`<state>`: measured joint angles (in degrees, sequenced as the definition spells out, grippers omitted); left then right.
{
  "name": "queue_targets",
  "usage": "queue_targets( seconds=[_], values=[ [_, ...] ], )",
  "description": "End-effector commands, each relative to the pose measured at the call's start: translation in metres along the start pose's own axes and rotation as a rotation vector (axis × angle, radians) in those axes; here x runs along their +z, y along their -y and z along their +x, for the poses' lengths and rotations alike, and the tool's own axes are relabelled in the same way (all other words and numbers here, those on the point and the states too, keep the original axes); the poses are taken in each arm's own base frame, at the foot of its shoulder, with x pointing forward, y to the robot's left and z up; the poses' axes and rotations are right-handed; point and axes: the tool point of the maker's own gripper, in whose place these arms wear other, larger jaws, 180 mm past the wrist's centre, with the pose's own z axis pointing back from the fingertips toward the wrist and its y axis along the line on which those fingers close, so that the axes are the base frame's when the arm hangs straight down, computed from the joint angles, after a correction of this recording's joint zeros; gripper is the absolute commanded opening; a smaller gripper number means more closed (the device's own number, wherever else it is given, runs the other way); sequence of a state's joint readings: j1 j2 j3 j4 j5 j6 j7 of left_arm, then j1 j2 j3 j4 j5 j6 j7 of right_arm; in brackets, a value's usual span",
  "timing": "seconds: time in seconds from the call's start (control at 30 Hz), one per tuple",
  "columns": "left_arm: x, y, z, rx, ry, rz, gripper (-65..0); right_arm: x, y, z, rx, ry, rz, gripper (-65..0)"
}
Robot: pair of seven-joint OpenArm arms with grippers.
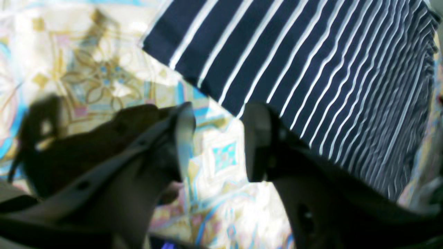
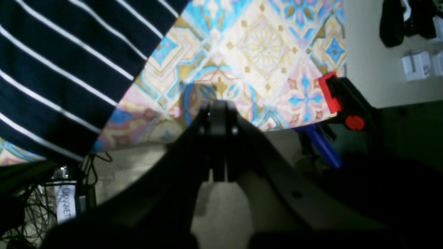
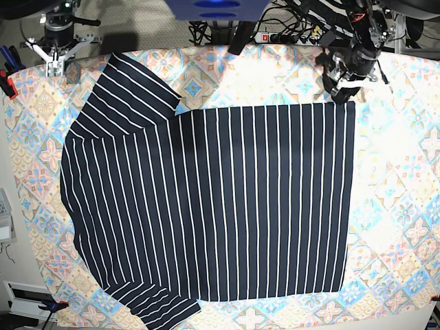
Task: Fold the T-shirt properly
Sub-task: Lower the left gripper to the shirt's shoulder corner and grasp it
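On the patterned tablecloth (image 3: 402, 206) the T-shirt (image 3: 220, 206) lay spread flat — dark navy with thin white stripes, hem edge toward the side of the cloth where the left arm worked, both sleeves at the opposite end. One sleeve angled out near the far edge of the cloth, the other near the close edge. No fold showed anywhere in the body, so as far as could be judged the folding was barely begun; every fold was left to make.

The left gripper (image 1: 216, 140) hovered just off a hem corner of the T-shirt, fingers (image 1: 185, 121) apart with bare tablecloth showing between them, nothing held. In the base view it sat right at the far hem corner, close enough that a pinch of that corner looked like the likely first step — though contact could not be confirmed.

The right gripper (image 2: 218, 116) was out past the sleeve end of the T-shirt, near the cloth's edge and a red clamp (image 2: 328, 91), its fingers pressed together and empty. It stood well apart from the T-shirt's body.
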<state>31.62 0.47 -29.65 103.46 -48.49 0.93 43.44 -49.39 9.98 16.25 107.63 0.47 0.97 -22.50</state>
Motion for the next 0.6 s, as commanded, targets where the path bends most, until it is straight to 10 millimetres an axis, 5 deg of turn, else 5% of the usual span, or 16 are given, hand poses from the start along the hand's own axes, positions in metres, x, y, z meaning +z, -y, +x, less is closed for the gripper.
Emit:
queue_targets(
  seconds=[0.0,0.3,0.57],
  values=[
    [-0.001,-0.001,0.005,0.016,0.017,-0.009,-38.3,0.003,0.007,0.005,0.009,0.024,-0.017,-65.0],
    [-0.032,-0.014,-0.014,0.173,-0.047,-0.013,-37.7,0.0,0.006,0.011,0.004,0.038,-0.018,-65.0],
    [-0.044,0.003,-0.002,0.184,-0.021,-0.052,-37.8,0.0,0.008,0.011,0.004,0.038,-0.021,-65.0]
  ],
)
